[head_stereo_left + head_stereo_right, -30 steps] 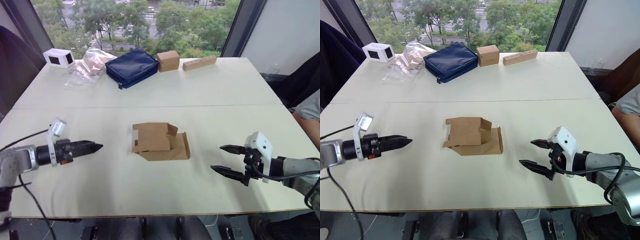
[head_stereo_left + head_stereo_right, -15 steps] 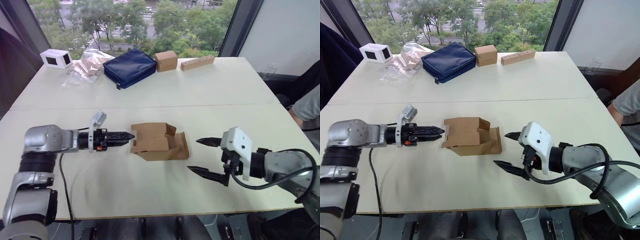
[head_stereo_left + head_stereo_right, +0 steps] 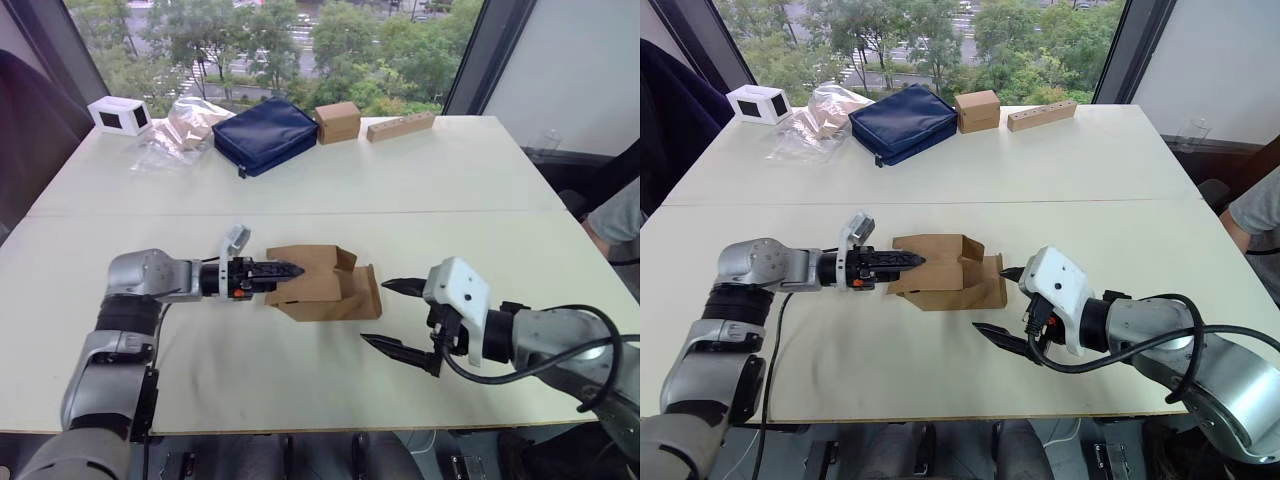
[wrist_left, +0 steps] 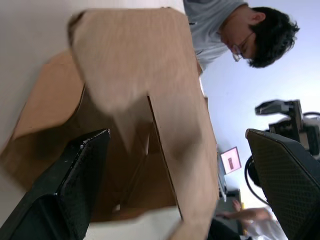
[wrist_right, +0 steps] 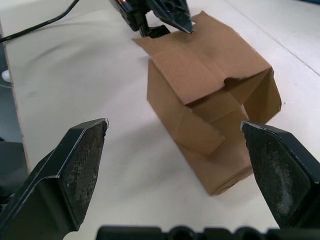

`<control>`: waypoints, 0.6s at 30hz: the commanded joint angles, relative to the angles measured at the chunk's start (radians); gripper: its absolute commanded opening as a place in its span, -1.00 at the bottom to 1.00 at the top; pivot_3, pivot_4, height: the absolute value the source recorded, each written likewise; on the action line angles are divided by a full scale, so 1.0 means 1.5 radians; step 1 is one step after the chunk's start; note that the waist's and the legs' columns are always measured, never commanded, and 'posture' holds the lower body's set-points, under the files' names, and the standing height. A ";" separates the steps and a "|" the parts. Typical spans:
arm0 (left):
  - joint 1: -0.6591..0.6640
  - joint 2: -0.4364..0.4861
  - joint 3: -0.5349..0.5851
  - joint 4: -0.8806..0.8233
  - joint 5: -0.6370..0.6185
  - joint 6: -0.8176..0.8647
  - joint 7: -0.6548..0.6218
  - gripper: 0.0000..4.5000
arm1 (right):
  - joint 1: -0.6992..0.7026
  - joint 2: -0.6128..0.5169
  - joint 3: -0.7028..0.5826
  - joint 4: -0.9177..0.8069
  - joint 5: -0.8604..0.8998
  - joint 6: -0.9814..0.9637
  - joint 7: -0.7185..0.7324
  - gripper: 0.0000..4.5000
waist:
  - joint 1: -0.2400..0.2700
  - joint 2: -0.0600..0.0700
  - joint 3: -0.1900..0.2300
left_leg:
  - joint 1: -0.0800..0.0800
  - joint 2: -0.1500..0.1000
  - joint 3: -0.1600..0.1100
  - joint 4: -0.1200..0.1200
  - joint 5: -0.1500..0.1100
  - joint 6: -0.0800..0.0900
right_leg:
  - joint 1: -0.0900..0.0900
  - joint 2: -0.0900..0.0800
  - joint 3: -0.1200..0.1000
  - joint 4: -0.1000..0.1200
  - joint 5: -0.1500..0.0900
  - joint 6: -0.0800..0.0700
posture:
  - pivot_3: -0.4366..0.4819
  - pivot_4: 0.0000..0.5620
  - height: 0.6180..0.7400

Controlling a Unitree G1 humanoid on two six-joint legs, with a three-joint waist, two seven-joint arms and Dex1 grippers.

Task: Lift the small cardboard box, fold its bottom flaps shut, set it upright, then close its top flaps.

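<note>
Corrugated brown small cardboard box — sideways, flaps splayed

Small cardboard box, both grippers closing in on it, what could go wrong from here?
1. The left gripper is already at a loose flap of the small cardboard box, which lies on its side. Pushing there may slide it across the table or crease the flap rather than lift it.
2. The right gripper is open and apart from the box, so nothing braces that side yet.
3. The right wrist view shows flaps splayed at uneven angles; a finger may snag one.
</note>
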 commanded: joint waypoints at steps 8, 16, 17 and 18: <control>-0.032 -0.026 0.025 0.025 0.008 -0.029 0.000 0.77 | 0.005 0.001 -0.012 -0.019 0.001 -0.021 -0.016 1.00 | -0.002 0.000 0.000 | 0.000 0.000 0.000 0.000 0.000 0.000 | 0.000 0.000 0.000 0.000 0.000 0.000 | -0.05 -0.47 1.00; -0.024 -0.034 0.026 0.010 0.002 -0.024 -0.004 -0.56 | 0.005 0.002 -0.011 -0.012 -0.002 -0.030 -0.012 1.00 | -0.001 0.000 0.000 | 0.000 0.000 0.000 0.000 0.000 0.000 | 0.000 0.000 0.000 0.000 0.000 0.000 | -0.05 -0.47 1.00; -0.023 -0.034 0.026 0.008 0.002 -0.023 -0.005 -0.73 | 0.006 0.001 -0.011 -0.011 -0.002 -0.031 -0.011 1.00 | -0.001 0.000 0.000 | 0.000 0.000 0.000 0.000 0.000 0.000 | 0.000 0.000 0.000 0.000 0.000 0.000 | -0.05 -0.47 1.00; -0.022 -0.034 0.026 0.007 0.002 -0.022 -0.007 -0.88 | 0.006 0.001 -0.010 -0.010 -0.003 -0.031 -0.011 1.00 | -0.001 0.000 0.000 | 0.000 0.000 0.000 0.000 0.000 0.000 | 0.000 0.000 0.000 0.000 0.000 0.000 | -0.05 -0.47 1.00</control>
